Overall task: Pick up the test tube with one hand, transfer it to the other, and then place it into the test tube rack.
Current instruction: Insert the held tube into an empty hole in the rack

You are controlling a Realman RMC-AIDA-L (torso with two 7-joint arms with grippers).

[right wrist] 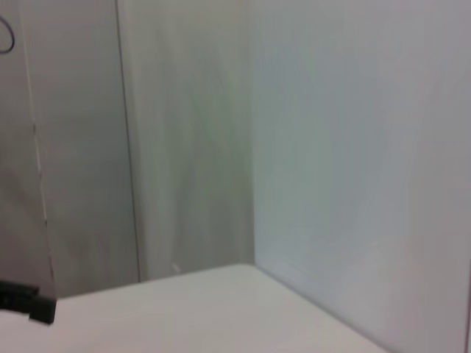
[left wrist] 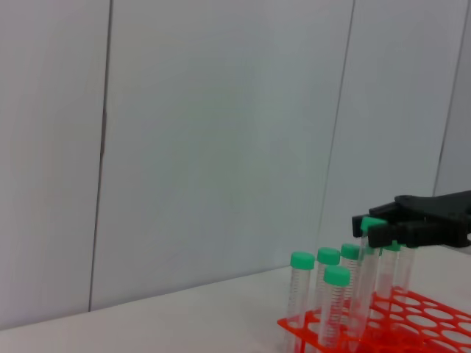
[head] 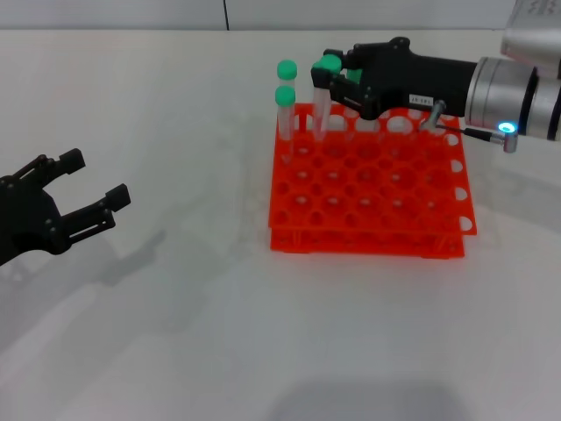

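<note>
My right gripper (head: 331, 77), black with a small white label, is shut on the green cap of the test tube (head: 322, 103). It holds the tube upright over the back row of the orange-red test tube rack (head: 368, 189), with the tube's lower end down among the holes. The left wrist view shows this gripper (left wrist: 379, 229), the held tube (left wrist: 366, 283) and the rack (left wrist: 419, 323). My left gripper (head: 96, 178), black and unlabelled, is open and empty, low at the left, well away from the rack.
Two more green-capped tubes (head: 286, 105) stand in the rack's back left corner. The left wrist view shows several (left wrist: 335, 298). The rack sits on a white table (head: 175, 333) with a pale wall behind. The right wrist view shows wall, table and a dark bit of my left gripper.
</note>
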